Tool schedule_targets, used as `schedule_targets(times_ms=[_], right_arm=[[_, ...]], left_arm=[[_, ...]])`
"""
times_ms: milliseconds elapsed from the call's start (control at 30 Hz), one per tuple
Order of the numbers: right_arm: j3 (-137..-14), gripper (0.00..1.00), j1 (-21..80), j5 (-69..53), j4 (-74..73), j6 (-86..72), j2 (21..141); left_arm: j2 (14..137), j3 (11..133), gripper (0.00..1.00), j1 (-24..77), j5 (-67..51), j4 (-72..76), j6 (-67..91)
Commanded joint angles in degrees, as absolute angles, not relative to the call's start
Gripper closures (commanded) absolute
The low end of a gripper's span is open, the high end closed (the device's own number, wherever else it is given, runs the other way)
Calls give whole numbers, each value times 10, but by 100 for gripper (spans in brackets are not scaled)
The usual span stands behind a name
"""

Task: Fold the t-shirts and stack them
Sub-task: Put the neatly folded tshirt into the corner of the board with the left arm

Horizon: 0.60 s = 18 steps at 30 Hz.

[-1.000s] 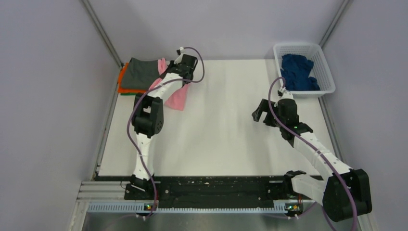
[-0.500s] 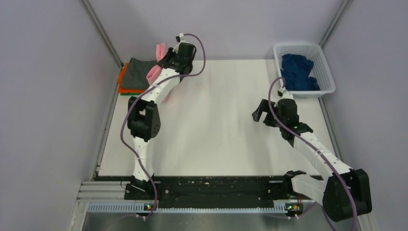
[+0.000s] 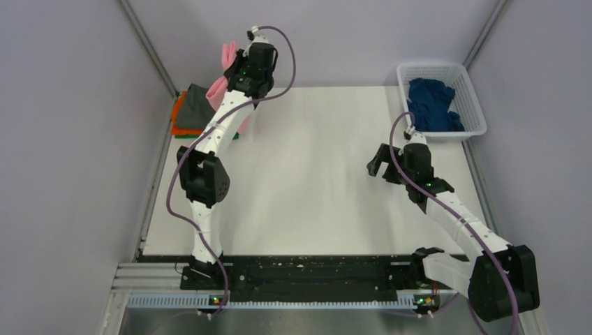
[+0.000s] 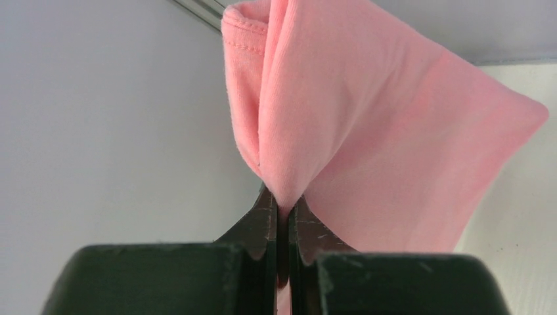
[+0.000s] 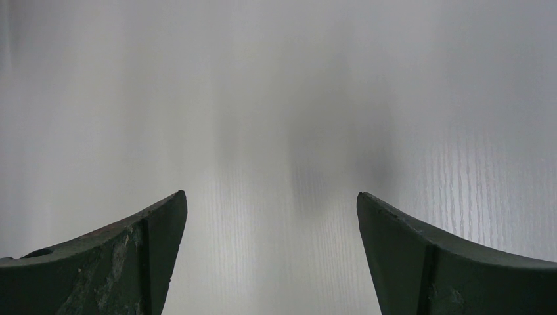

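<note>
Shirt stack [image 3: 195, 106] far left; basket [image 3: 431, 66] far right.

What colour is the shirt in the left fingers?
Light pink shirt, clearest in the left wrist view.

My overhead camera sits above and behind both arm bases, looking down and forward across the whole table [image 3: 328, 195] to the far wall. My left wrist camera rides just behind the left gripper [image 4: 284, 207], very close to the pink t-shirt [image 4: 368, 131], facing what I think is the side wall. The overhead view shares that shirt. My right wrist camera looks down past the right gripper [image 5: 270, 194], close to the table, at a patch the overhead view also covers.
</note>
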State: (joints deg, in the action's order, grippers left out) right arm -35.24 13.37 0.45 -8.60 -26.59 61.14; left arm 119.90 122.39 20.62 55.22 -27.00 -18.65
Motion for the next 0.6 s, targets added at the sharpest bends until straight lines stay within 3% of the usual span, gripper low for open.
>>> schedule_targets(times_ms=[0,567], right_arm=[[-357,1,134,16,-79,-265,604],[-371,1,134,21,-75,-268,666]], left_arm=[[1168,1257,100,189,545,-263,-193],[1290,1378,100,83,387,-300,-118]])
